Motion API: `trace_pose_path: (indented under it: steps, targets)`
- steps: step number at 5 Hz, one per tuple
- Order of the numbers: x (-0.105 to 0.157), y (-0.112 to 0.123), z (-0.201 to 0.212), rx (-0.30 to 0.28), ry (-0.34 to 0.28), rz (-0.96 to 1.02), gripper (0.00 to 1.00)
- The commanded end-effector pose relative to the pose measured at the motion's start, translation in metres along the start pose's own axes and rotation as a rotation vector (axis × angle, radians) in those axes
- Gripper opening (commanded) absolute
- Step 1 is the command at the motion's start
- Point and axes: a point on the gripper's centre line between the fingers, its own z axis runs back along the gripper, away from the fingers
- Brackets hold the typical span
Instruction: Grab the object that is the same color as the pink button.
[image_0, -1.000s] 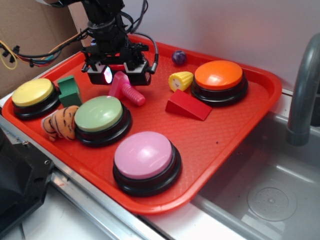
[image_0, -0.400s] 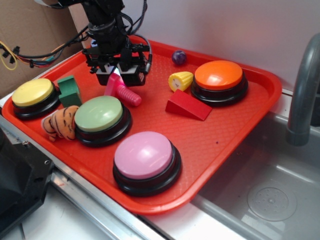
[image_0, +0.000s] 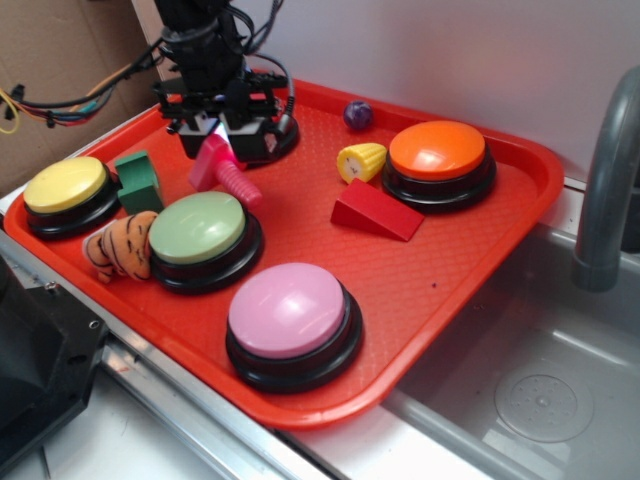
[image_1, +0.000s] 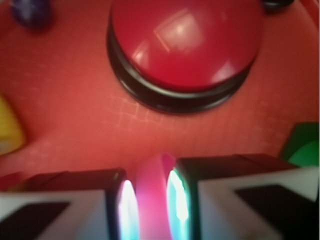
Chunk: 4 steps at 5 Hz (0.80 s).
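The pink toy bolt hangs at the back left of the red tray, its flat head pinched between the fingers of my gripper and its ribbed shaft pointing down to the right. In the wrist view the pink head fills the gap between the two lit pads, so the gripper is shut on it. The pink button, a light pink dome on a black base, sits at the tray's front, well apart from the gripper.
A red button lies just behind the gripper. Green button, yellow button, orange button, green block, plush tiger, red wedge, yellow corn and purple ball share the tray. A sink faucet stands right.
The gripper has closed on the bolt's head and shifted slightly left and up, carrying the bolt with it.
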Motion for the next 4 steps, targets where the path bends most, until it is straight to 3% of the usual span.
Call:
trace_pose_path:
  steps: [1,2,3,4]
  targets:
    - [0.003,0.000,0.090,-0.032,-0.012,-0.071,0.00]
    - [-0.005,0.008,0.121,-0.048,-0.024,-0.073,0.00]
    - [-0.013,0.021,0.143,-0.084,-0.073,-0.055,0.00]
    - [-0.014,0.030,0.143,-0.072,-0.043,-0.052,0.00]
